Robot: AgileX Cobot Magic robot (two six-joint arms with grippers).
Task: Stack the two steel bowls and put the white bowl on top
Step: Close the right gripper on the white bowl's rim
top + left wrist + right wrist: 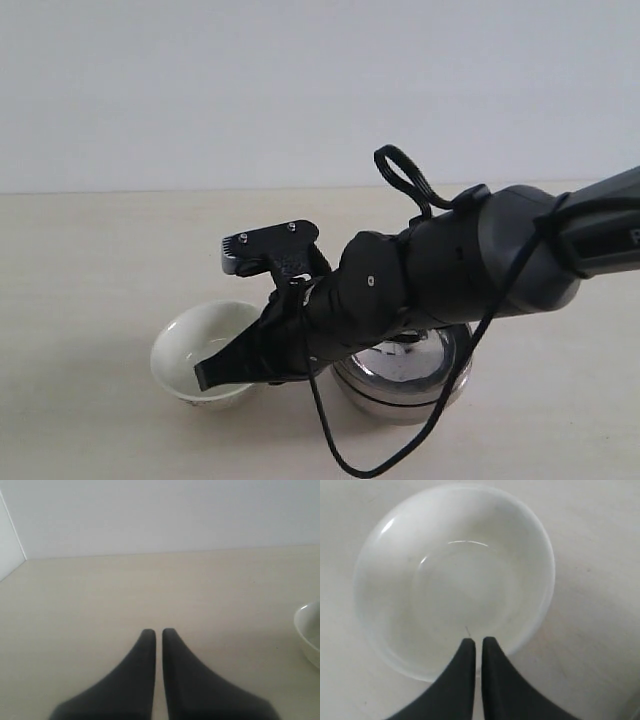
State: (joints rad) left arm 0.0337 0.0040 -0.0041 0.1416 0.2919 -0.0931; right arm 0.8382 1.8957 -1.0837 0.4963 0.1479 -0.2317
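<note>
The white bowl (200,350) stands upright and empty on the table at the left. My right gripper (207,377) reaches across over its near rim, fingers together. In the right wrist view the white bowl (450,575) fills the frame and the right gripper (478,641) hovers shut over its inner wall, holding nothing. A shiny steel bowl (420,385) sits just right of the white bowl, partly hidden under the right arm. Whether it is one bowl or two stacked cannot be told. My left gripper (155,631) is shut over bare table, with the white bowl's rim (307,627) off to its side.
The light wooden table (90,260) runs back to a plain white wall. The right arm's black cable (330,440) loops down in front of the steel bowl. A wall corner (12,530) shows in the left wrist view.
</note>
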